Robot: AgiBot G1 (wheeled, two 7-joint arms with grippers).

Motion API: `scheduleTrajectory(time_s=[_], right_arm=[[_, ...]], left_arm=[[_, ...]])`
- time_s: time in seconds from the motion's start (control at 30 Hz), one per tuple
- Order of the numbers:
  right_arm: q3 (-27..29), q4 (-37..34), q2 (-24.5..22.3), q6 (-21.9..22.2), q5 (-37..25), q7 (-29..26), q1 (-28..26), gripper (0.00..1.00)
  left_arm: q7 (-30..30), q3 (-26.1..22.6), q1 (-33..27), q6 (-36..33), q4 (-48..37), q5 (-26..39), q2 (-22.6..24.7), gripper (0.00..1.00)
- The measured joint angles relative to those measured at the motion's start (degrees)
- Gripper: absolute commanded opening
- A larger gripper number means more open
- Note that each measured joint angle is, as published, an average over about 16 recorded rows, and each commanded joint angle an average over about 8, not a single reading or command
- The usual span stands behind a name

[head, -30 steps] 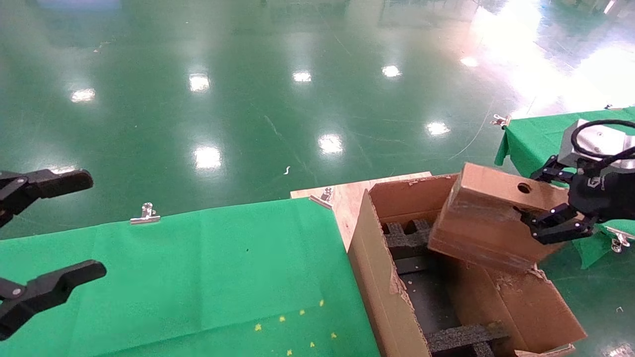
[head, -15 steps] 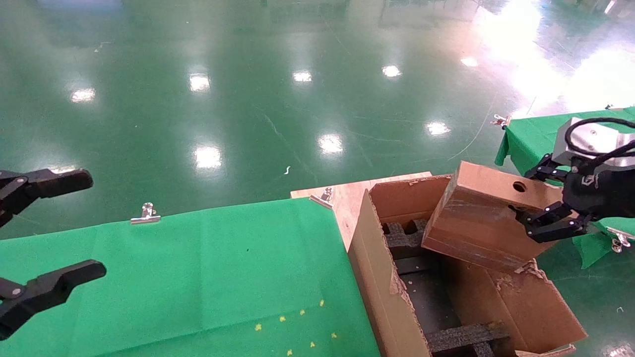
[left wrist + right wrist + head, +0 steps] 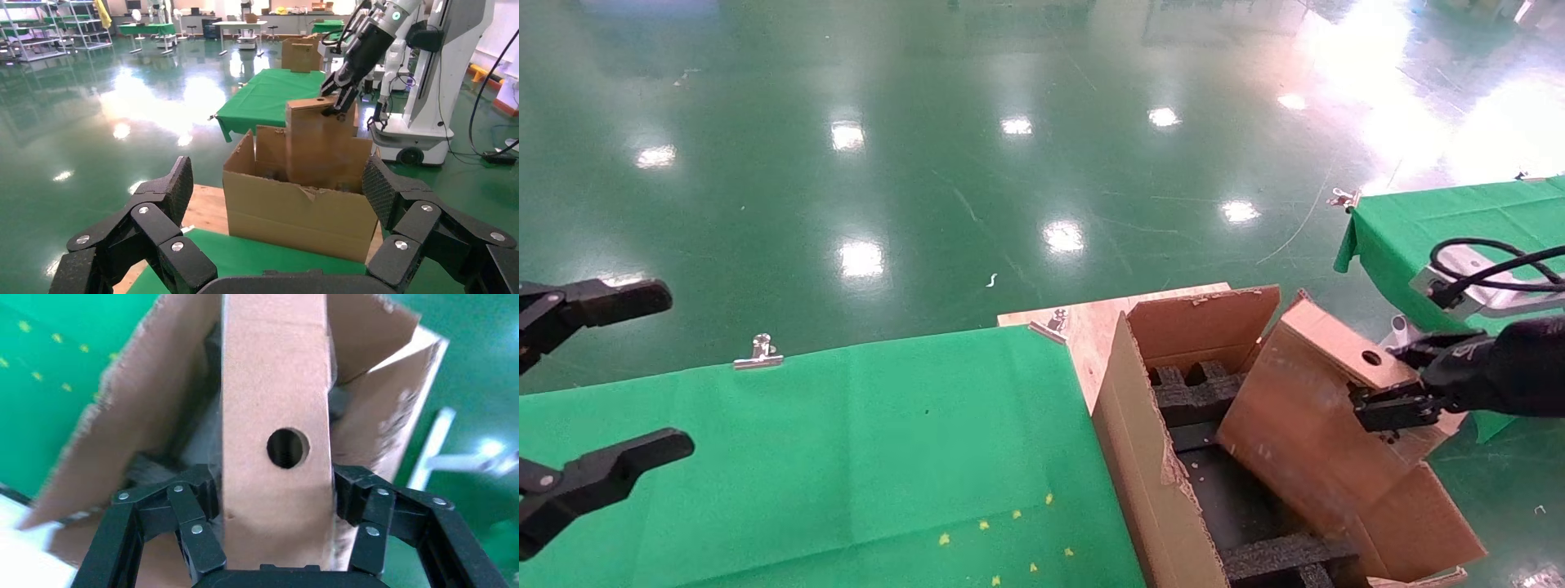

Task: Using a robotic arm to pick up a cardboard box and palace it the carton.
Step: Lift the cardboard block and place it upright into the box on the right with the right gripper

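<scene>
Above the carton (image 3: pixel 1173 498), the right fingers (image 3: pixel 1397 384) clamp the box (image 3: pixel 1303 416), its long axis tilted down into the opening; left fingers (image 3: pixel 597 380) idle, spread.

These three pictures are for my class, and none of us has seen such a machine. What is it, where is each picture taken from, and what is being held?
It is a robot with two arms, each ending in a black gripping tool. One picture looks down from its head; the other two come from cameras on its wrists.

The right tool is shut on a small cardboard box with a round hole, gripping its narrow edge. The box is tilted, its lower end inside a large carton with torn flaps and black foam inserts. The right wrist view shows the fingers pressing on both sides of the box.

The left tool hangs open over a table with a green cloth, holding nothing. Its wrist view looks across at the carton.
</scene>
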State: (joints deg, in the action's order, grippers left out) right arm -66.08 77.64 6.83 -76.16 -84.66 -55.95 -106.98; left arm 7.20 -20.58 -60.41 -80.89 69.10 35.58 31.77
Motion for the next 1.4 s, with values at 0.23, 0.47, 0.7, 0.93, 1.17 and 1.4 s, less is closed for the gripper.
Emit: scheduleTrajectory(time_s=[0.23, 0.47, 0.7, 0.93, 1.17, 1.4], right_arm=[[-1.33, 0.09, -0.46, 1.64, -1.15, -7.91, 1.64, 0.0], [-2.33, 0.19, -0.26, 3.0, -4.83, -13.51, 2.56, 0.0], [-3.09, 0.22, 0.49, 3.64, -8.05, -18.51, 3.18, 0.0], [-3.56, 0.08, 1.3, 3.95, -9.49, -21.79, 3.6, 0.0], [-3.85, -0.58, 2.1, 4.36, -10.44, -23.79, 3.87, 0.0], [-4.48, -0.94, 3.31, 5.72, -13.64, -27.5, 4.46, 0.0]], left_arm=[[0.0, 0.0, 0.0, 0.0, 0.0, 0.0, 0.0, 1.0], [0.0, 0.0, 0.0, 0.0, 0.0, 0.0, 0.0, 1.0], [0.0, 0.0, 0.0, 0.0, 0.0, 0.0, 0.0, 1.0], [0.0, 0.0, 0.01, 0.01, -0.01, 0.0, -0.01, 1.0], [0.0, 0.0, 0.02, 0.02, -0.01, 0.0, -0.01, 1.0], [0.0, 0.0, 0.02, 0.02, -0.01, 0.0, -0.01, 1.0]])
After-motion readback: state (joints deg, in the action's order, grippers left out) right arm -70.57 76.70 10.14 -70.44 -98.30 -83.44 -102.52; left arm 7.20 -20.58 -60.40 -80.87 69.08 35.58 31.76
